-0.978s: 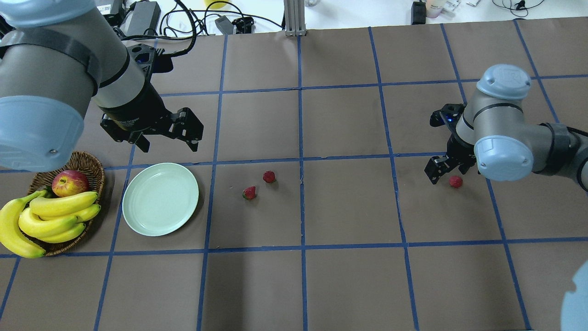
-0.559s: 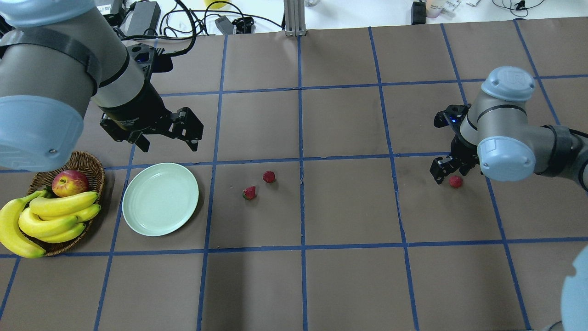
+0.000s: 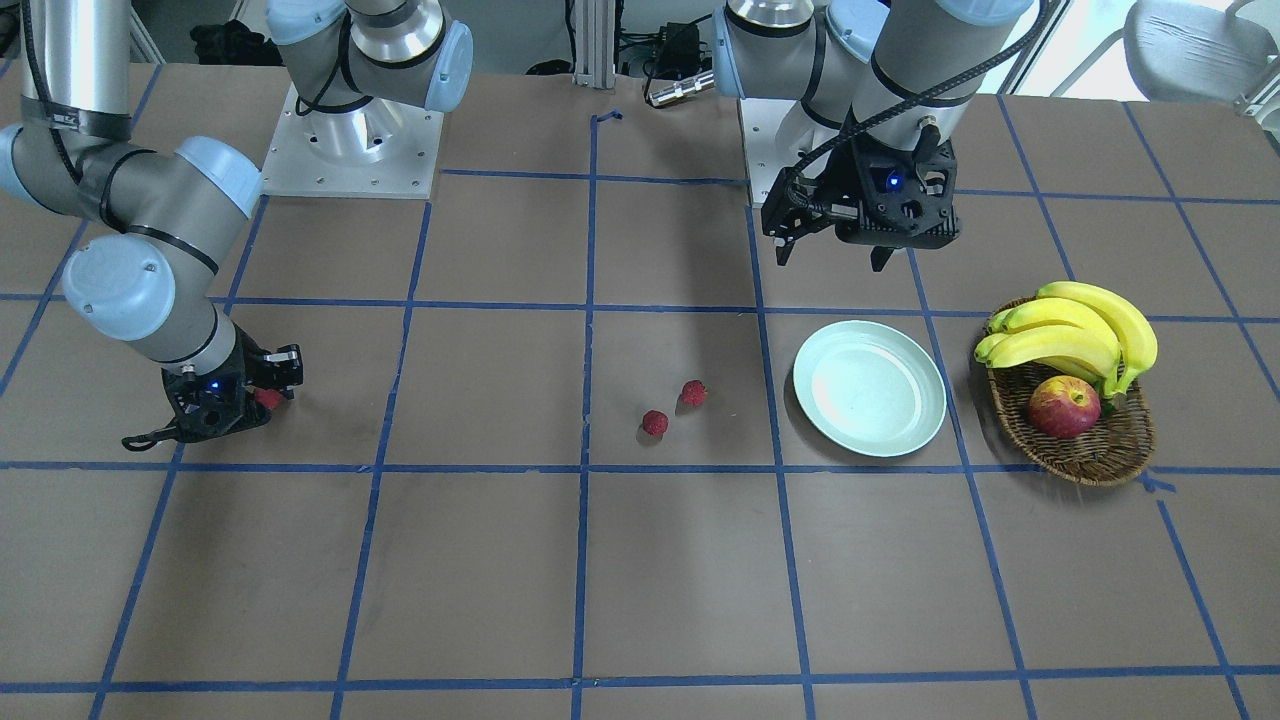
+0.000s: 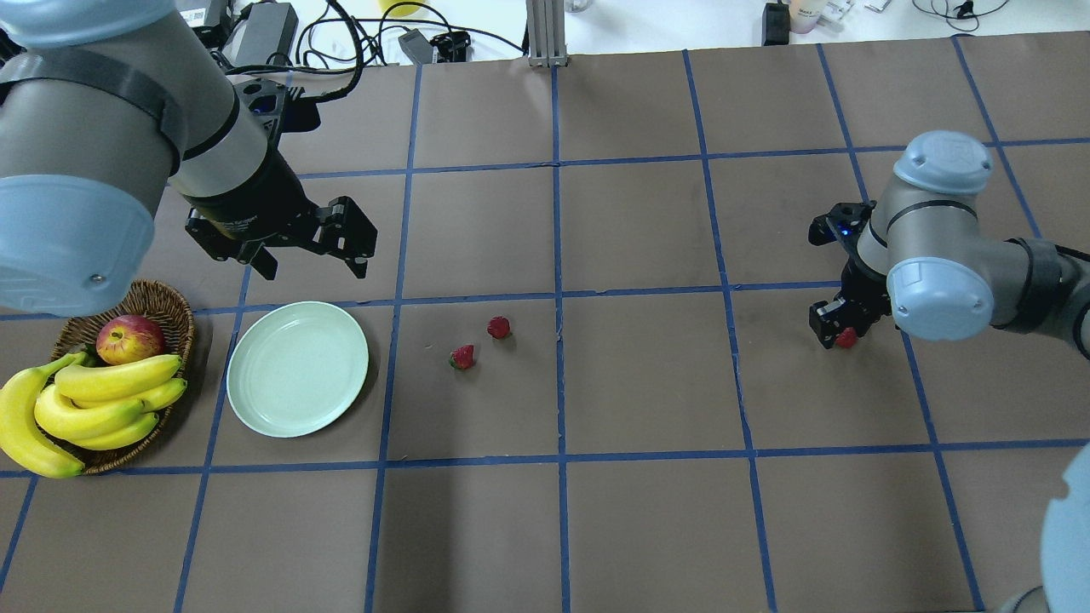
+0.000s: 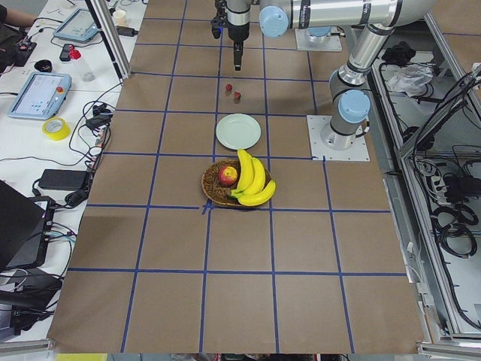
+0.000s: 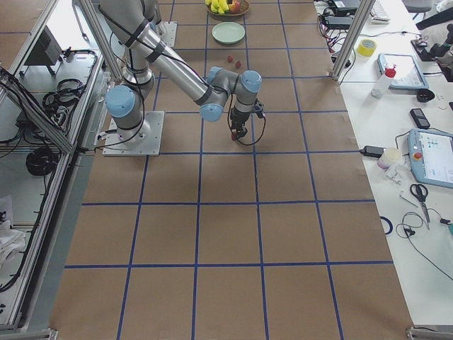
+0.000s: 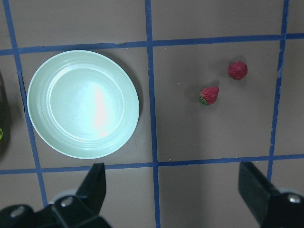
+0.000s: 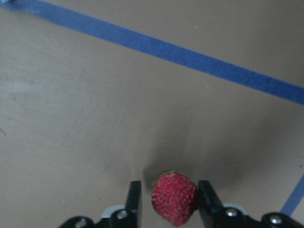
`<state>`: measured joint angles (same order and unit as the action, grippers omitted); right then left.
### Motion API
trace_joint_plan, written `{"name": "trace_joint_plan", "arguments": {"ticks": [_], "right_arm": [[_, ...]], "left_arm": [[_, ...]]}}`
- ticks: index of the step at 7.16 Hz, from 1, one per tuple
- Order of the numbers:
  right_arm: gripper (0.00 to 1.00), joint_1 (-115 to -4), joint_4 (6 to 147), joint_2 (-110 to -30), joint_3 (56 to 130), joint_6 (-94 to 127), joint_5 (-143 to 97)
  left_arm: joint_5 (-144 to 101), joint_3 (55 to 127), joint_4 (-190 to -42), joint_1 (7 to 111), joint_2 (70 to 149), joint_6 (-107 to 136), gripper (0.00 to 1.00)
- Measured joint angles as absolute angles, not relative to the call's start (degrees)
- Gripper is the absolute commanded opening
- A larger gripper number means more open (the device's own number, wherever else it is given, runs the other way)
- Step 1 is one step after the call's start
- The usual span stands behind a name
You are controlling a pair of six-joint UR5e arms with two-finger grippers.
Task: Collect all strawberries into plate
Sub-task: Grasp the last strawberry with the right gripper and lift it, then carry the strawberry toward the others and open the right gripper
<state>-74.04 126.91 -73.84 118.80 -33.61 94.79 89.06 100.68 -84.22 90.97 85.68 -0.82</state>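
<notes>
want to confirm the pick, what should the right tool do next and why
Probably close fully on the berry: the right tool straddles the strawberry, one side seems to touch it, and a slim gap shows at the other, so the grip looks not yet firm.

Overhead: high at the rear, looking down on the table point(image 4: 639, 383).
Front: opposite side, facing back.
Left wrist: above left pincer point(image 7: 172, 178), sharing plate point(image 7: 83, 104) with overhead.
Right wrist: close behind right pincer point(image 8: 169, 185).
</notes>
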Motion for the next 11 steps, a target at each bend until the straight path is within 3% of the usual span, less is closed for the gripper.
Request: {"name": "trace_joint_plan", "arguments": {"ticks": [1, 5, 11], "right_arm": [[0.11, -74.02, 126.92, -73.84, 118.82, -33.69, 94.9], [0.1, -75.58, 125.67, -74.99, 116.84, -29.09, 95.38], [0.11, -104.1, 125.07, -73.45, 111.15, 7.57, 87.06]], "left_arm": [[89.09, 100.82, -84.26, 90.97, 85.69, -0.87, 1.0], [89.06, 101.14, -84.22, 90.97, 85.69, -0.8, 1.0], [89.12, 101.15, -84.27, 90.94, 85.61, -0.99, 1.0]]}}
